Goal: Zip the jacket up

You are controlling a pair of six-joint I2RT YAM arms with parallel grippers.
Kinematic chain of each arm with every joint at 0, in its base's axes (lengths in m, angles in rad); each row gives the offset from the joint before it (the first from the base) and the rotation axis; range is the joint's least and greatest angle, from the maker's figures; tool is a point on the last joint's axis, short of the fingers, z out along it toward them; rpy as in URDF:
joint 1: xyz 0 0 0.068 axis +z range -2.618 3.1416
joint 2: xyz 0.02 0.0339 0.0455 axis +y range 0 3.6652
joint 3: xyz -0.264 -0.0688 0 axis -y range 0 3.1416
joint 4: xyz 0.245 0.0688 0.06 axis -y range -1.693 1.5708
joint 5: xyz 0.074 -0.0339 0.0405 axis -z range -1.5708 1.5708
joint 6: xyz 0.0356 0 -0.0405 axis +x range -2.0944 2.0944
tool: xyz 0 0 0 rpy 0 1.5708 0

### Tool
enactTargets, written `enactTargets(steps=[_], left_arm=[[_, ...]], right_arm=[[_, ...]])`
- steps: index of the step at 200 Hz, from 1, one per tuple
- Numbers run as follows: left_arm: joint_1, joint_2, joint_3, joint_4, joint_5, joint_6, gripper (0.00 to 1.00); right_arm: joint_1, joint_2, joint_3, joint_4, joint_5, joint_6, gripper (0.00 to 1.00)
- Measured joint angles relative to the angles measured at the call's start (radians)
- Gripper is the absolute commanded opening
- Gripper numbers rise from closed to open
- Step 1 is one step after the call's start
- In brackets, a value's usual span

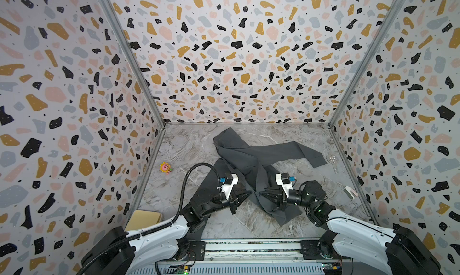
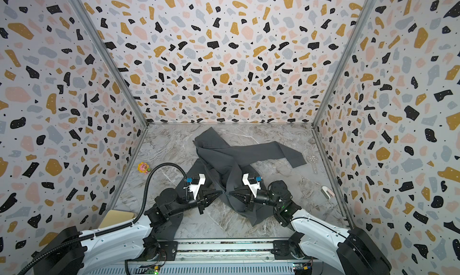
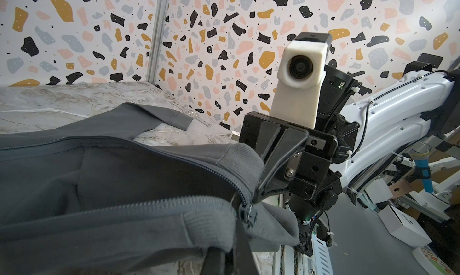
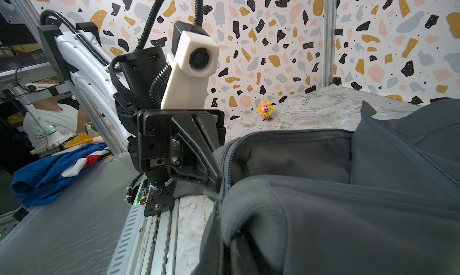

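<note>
The dark grey jacket [image 1: 249, 156] [image 2: 224, 156] lies crumpled on the marble table, one sleeve stretched to the right. Both grippers meet tip to tip at its near hem. My left gripper [image 1: 249, 193] [image 2: 220, 193] is shut on the jacket's hem beside the zipper slider [image 3: 249, 212]; above the slider the two zipper rows [image 3: 149, 206] stand apart. My right gripper [image 1: 260, 193] [image 2: 232, 193] is shut on the facing hem edge, its tip [image 3: 257, 199] pinching ribbed cloth. In the right wrist view the jacket [image 4: 348, 224] covers the right gripper's own fingers, and the left gripper [image 4: 217, 189] grips the hem.
A small pink and yellow flower toy [image 1: 166, 168] [image 4: 265, 110] stands at the left. A clear plastic piece [image 1: 332, 159] and a white object [image 1: 349, 192] lie by the right wall. A tan pad [image 1: 144, 220] sits at the near left corner. Patterned walls enclose three sides.
</note>
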Motion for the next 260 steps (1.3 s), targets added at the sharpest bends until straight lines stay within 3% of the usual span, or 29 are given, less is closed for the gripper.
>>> enactTargets(steps=[260], left_arm=[[0.0,-0.031,-0.016,0.023,0.019,-0.016,0.0]], right_arm=[[-0.055,0.098,-0.024,0.17,-0.16,0.079,0.0]])
